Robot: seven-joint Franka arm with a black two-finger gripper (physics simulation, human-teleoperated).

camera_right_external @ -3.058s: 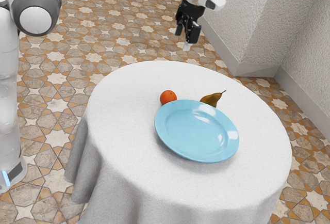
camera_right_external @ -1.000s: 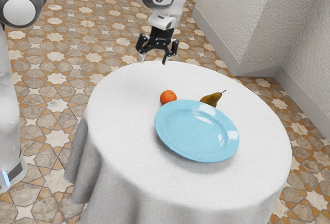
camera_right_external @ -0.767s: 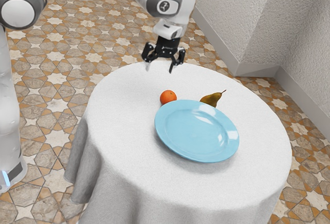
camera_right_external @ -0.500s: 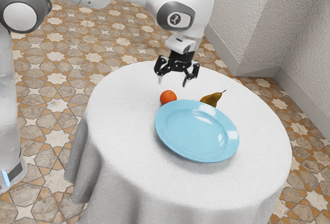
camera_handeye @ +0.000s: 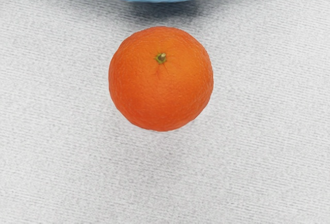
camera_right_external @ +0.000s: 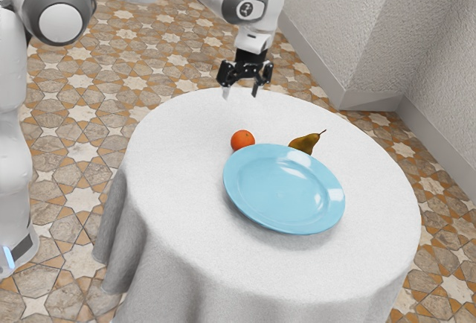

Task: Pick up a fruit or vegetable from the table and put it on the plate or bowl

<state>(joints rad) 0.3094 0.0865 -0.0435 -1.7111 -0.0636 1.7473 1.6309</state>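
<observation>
Black two-finger end effector (camera_right_external: 239, 90) released, empty, well apart from light-blue round plate (camera_right_external: 286, 189); round orange fruit (camera_right_external: 242, 140) just beside plate.

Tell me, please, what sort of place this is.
Likely a simulated home dining corner: a round white-clothed table, a blue plate with an orange and pear beside it, patterned floor tiles and plaster walls.
</observation>
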